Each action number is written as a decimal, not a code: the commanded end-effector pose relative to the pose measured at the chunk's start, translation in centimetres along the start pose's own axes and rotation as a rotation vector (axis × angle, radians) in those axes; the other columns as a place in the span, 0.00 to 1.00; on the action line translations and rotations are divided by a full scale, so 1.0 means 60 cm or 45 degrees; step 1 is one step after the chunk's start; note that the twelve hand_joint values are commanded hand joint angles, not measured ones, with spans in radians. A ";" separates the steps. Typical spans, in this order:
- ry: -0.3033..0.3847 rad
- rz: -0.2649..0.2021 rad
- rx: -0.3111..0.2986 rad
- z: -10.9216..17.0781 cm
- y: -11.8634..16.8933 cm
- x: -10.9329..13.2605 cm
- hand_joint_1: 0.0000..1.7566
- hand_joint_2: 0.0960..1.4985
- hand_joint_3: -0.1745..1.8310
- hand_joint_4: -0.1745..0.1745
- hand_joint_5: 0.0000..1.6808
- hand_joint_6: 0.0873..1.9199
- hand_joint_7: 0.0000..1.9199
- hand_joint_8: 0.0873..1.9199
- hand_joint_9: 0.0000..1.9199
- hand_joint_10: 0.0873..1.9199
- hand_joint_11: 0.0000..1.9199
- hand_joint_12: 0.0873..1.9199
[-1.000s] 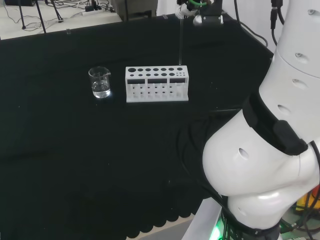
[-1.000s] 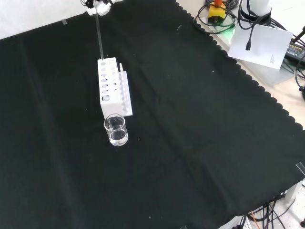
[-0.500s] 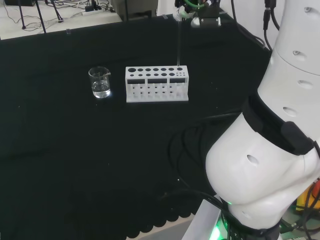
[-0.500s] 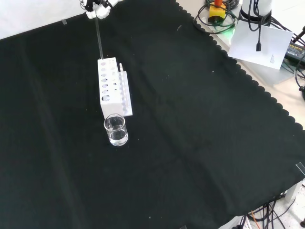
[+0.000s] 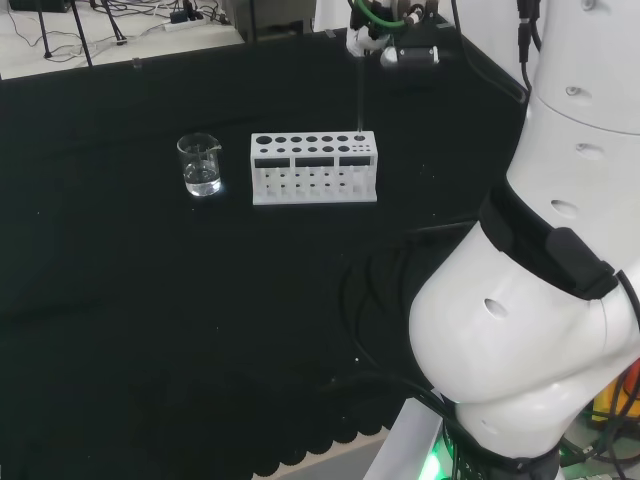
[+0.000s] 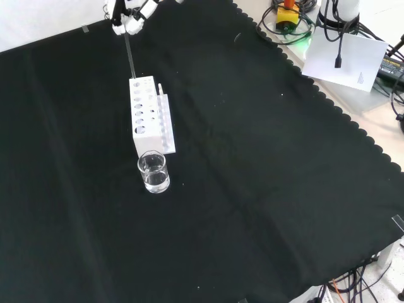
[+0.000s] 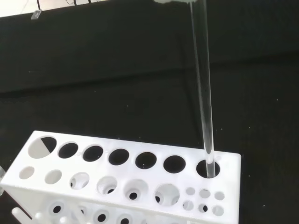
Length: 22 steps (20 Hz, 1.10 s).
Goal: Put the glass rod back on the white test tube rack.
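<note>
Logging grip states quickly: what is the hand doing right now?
Hand: shut on the glass rod, whose lower end sits in an end hole of the white rack.

Glass rod (image 7: 202,88): clear, thin, straight; stands near upright, lower end inside the end hole of the rack's back row. White test tube rack (image 5: 314,168): oblong, rows of round holes on top, sits flat on the black cloth, long side across the head view.

A lab bench: black cloth (image 6: 265,189) carrying a white test tube rack (image 5: 314,168) and a glass beaker (image 5: 201,165), with cables (image 5: 90,20) beyond its far edge.
</note>
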<state>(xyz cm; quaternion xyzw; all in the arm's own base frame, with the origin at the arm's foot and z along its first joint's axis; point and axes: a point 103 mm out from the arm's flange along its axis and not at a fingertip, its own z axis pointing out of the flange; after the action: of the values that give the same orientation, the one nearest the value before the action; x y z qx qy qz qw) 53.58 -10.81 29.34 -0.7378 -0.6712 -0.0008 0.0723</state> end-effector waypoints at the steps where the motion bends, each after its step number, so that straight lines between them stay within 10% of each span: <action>1: 0.006 0.017 0.008 0.008 0.003 -0.013 0.84 0.70 0.09 0.00 0.62 0.29 0.51 0.68 0.78 0.55 0.51 0.53; 22: 0.012 0.015 0.109 0.085 0.034 -0.021 0.84 0.70 0.09 0.00 0.62 0.29 0.51 0.68 0.78 0.55 0.51 0.52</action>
<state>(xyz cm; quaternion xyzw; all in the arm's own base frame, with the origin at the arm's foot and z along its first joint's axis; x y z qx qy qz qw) 54.76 -12.06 24.37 -0.7407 -0.6636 0.0184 0.1031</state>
